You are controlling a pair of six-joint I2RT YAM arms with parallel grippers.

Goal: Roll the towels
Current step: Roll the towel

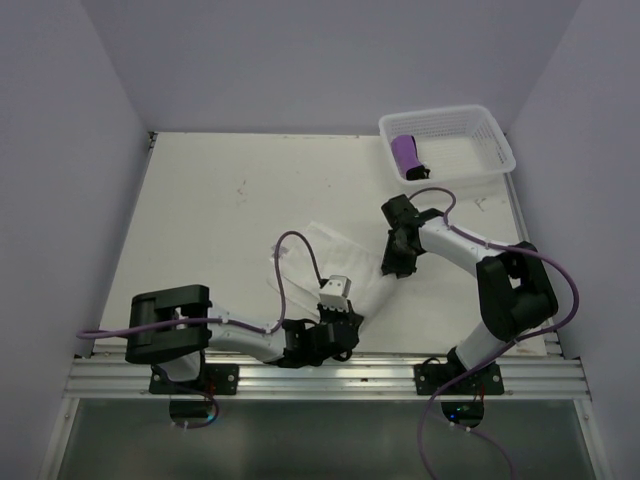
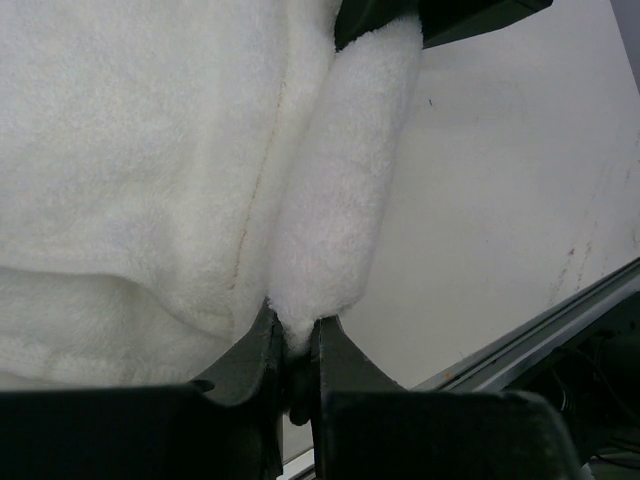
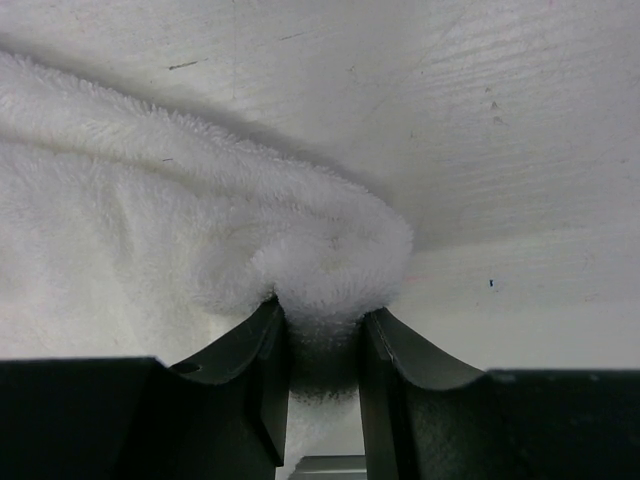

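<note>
The white towel (image 1: 335,250) lies rumpled on the table between my two arms. My left gripper (image 1: 343,312) is at its near edge. In the left wrist view that gripper (image 2: 295,330) is shut on a thick rolled fold of the white towel (image 2: 340,200). My right gripper (image 1: 393,266) is at the towel's right side. The right wrist view shows it (image 3: 322,315) shut on a bunched corner of the white towel (image 3: 150,220). The purple towel (image 1: 405,155) lies rolled up inside the white basket (image 1: 500,140) at the far right.
The white table (image 1: 220,200) is walled in by pale panels on three sides. A metal rail (image 1: 320,375) runs along the near edge, close behind my left gripper. Purple cables loop over both arms.
</note>
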